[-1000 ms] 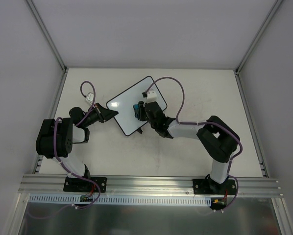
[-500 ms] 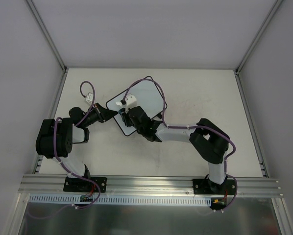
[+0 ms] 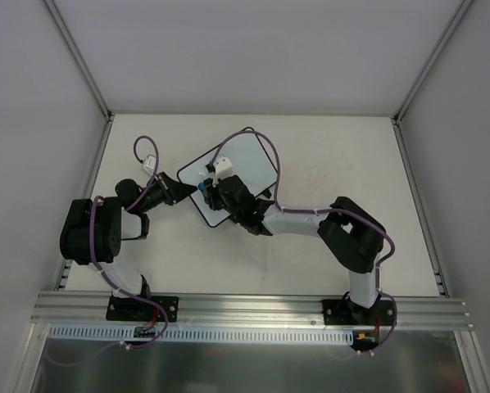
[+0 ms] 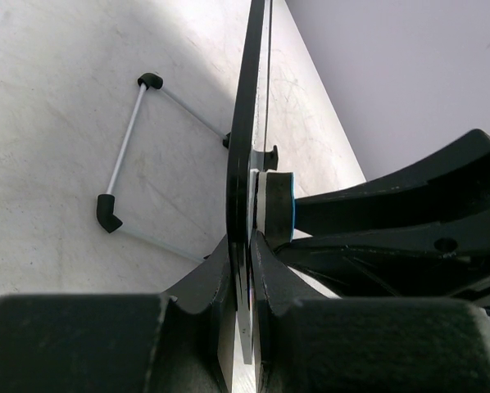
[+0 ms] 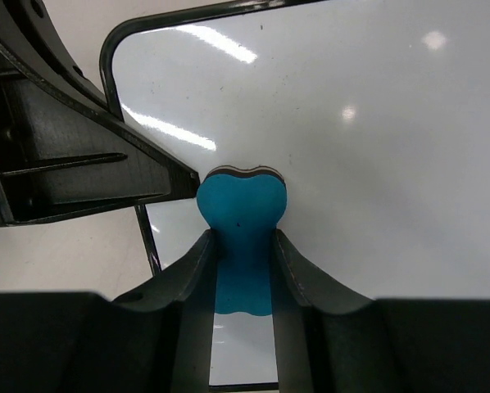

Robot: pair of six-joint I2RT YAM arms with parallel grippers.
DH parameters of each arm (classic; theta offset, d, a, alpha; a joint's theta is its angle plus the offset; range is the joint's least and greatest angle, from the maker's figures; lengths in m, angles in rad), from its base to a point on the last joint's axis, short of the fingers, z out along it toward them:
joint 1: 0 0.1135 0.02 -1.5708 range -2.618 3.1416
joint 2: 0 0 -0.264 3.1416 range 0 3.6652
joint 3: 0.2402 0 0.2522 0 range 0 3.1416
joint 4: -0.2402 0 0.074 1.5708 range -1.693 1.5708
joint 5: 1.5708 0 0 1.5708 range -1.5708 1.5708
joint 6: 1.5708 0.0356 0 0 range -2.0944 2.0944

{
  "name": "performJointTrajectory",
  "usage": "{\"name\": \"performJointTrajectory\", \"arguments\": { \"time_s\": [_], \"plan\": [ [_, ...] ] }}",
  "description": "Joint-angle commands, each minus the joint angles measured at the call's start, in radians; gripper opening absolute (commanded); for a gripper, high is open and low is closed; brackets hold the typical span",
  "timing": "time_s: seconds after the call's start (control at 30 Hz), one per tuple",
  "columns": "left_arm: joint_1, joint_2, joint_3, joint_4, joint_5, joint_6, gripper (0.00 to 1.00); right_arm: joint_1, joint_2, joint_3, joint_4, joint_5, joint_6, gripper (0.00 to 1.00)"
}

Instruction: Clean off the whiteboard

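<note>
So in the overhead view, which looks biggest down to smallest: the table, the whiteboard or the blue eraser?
1. table, by far the largest
2. whiteboard
3. blue eraser, only a speck, partly hidden, yet clearly the smallest

White whiteboard (image 5: pixel 376 147), thin black frame; blue eraser (image 5: pixel 242 221) (dark band at its tip); off-white, scuffed table (image 3: pixel 343 164).

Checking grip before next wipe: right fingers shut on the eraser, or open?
Shut. Right fingers squeeze the blue eraser, its tip on the whiteboard.
</note>
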Motion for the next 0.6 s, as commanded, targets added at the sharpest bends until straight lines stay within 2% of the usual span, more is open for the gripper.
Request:
{"name": "performJointTrajectory", "arguments": {
  "time_s": [0.0, 0.2, 0.57],
  "plan": [
    [-0.004, -0.001, -0.001, 0.381, 0.041, 0.047, 0.00, -0.062, 0.023, -0.056, -0.038, -0.014, 0.093, 0.00],
    [-0.004, -0.001, -0.003, 0.381, 0.041, 0.049, 0.00, -0.100, -0.004, -0.094, -0.043, 0.069, 0.110, 0.00],
    [-0.002, -0.004, -0.007, 0.381, 0.041, 0.047, 0.00, -0.237, -0.019, -0.148, -0.041, 0.049, 0.241, 0.00]
  ]
}}
